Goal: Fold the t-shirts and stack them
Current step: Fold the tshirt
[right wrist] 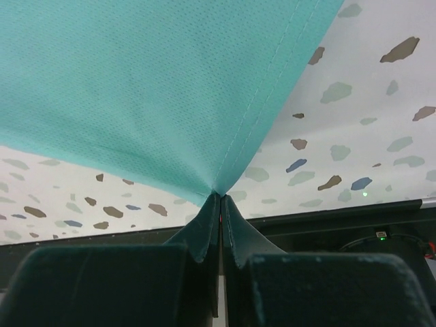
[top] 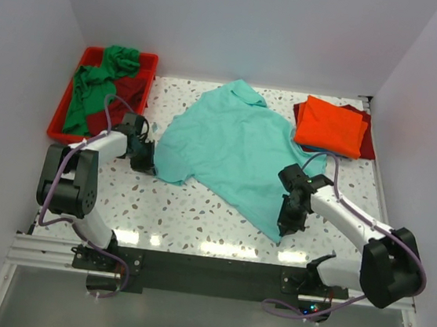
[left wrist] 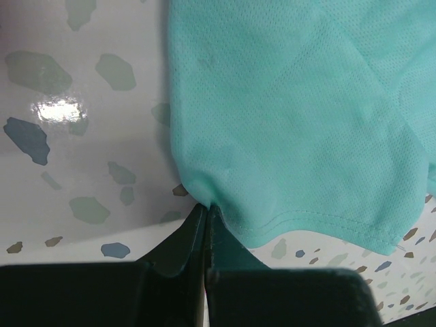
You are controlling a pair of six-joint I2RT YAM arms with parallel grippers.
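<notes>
Teal t-shirt (top: 232, 145) sleeve end and hem corner clamped: left jaws at left, right jaws near-right; body lying far of both.

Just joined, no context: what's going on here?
Both arms are on the light teal t-shirt, spread out on the table. The left gripper is shut on its sleeve end at left, the right gripper on its near-right corner. A folded orange t-shirt sits on a dark red t-shirt at far right. A green t-shirt and more dark red cloth lie crumpled in the red tray, far left.
</notes>
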